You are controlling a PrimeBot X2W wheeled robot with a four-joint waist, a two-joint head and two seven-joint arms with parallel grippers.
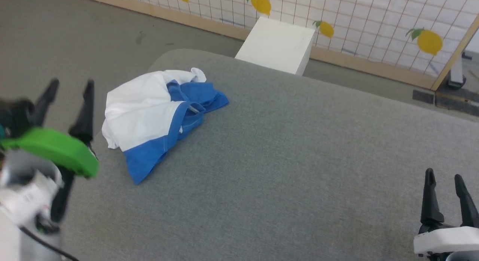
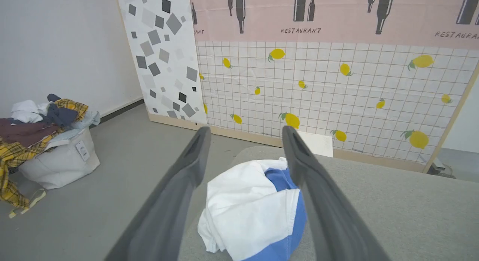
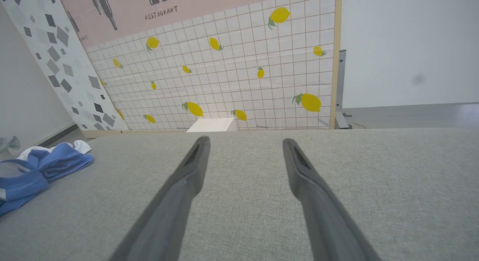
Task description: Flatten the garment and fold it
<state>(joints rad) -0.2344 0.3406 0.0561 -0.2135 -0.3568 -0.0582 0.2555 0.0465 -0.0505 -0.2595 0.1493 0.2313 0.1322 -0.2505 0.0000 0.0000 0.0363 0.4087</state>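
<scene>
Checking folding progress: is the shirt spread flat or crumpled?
Crumpled. The shirt lies in a rumpled heap on the gray table, blue sleeves bunched against the white body, neither flattened nor neatly folded.

Thin white-and-blue cloth garment (image 1: 149,115) is lying soft and matt just beyond the left gripper (image 1: 72,82), whose dark plastic-looking fingers are showing smooth, on a coarse-woven grey fabric surface (image 1: 299,160).

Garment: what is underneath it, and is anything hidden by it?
The crumpled garment lies on the grey padded surface, near its left edge. Its bunched folds cover the patch beneath, so anything tucked under there cannot be seen.
</scene>
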